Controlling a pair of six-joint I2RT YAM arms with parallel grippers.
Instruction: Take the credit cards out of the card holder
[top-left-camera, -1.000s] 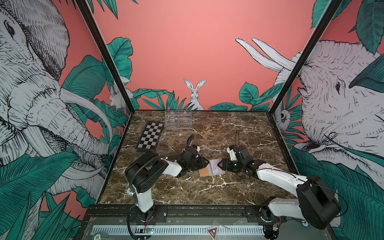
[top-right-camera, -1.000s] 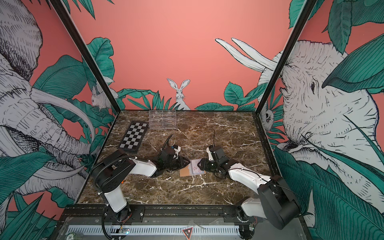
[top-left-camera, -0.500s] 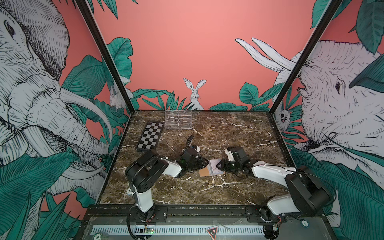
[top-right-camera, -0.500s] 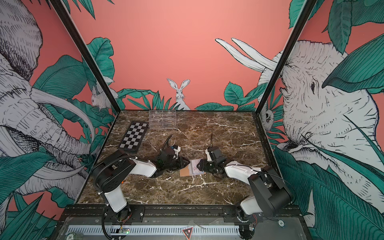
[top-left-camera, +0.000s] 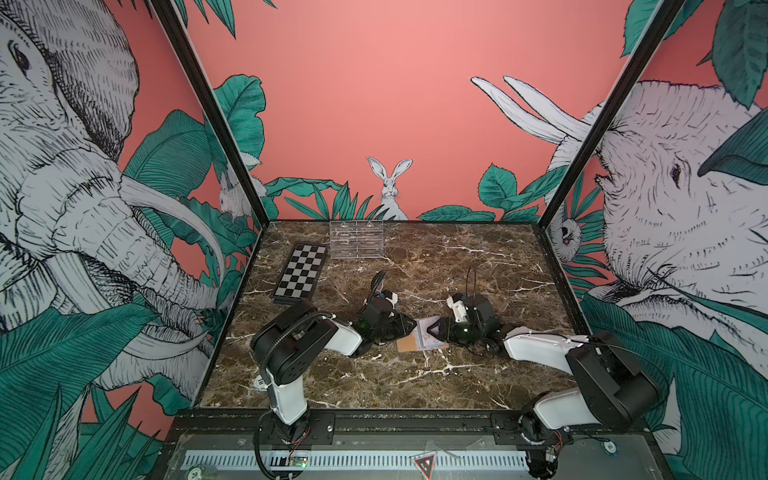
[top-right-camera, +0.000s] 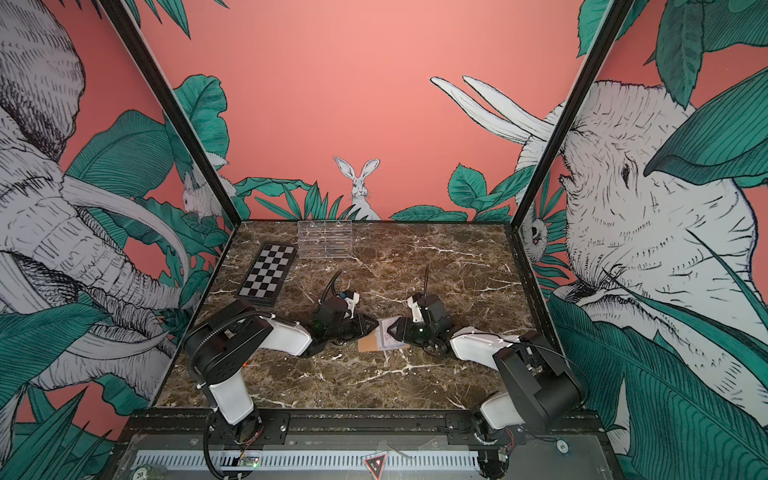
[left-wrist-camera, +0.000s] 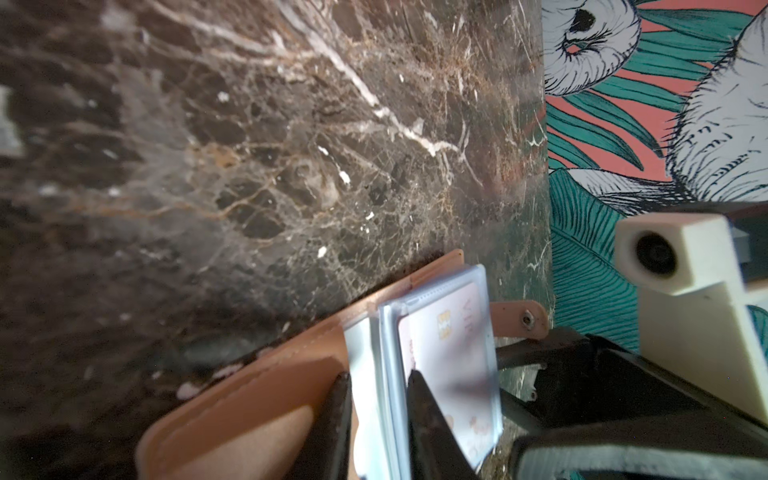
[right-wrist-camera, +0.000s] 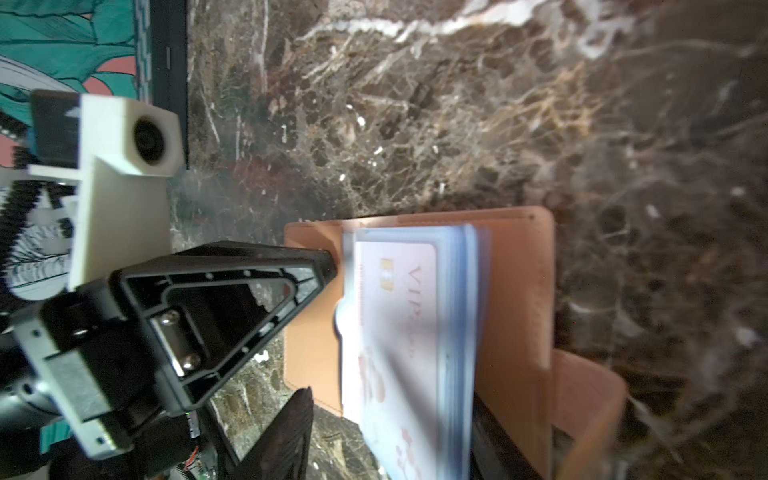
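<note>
holder (top-left-camera: 406, 344) lies open between both claws, card (right-wrist-camera: 395, 299) in its top sleeve. left claw (left-wrist-camera: 376, 386) pinches the sleeves (left-wrist-camera: 388, 332), nearly closed; right claw (top-left-camera: 433, 329) gapes half-wide, gripping nothing. i'd pin the holder, then slide the card straight out.

Bright, even and sharp in both top views; lit seemingly from above, with only soft shadows close under the arms (top-left-camera: 299, 345) on the marble table (top-left-camera: 374, 382). Splays the black corner posts (top-left-camera: 211, 112) wide toward the upper corners, a wide-lens stretch. Dimmer in both wrist views. Blurs and darkens the near table in the left wrist view, sharpens toward the painted wall (left-wrist-camera: 623, 124). Smears the card (right-wrist-camera: 399, 332) and the wallet (right-wrist-camera: 519, 291) in the right wrist view, worst nearest the lens, with a pale streak of sheen over the card.
</note>
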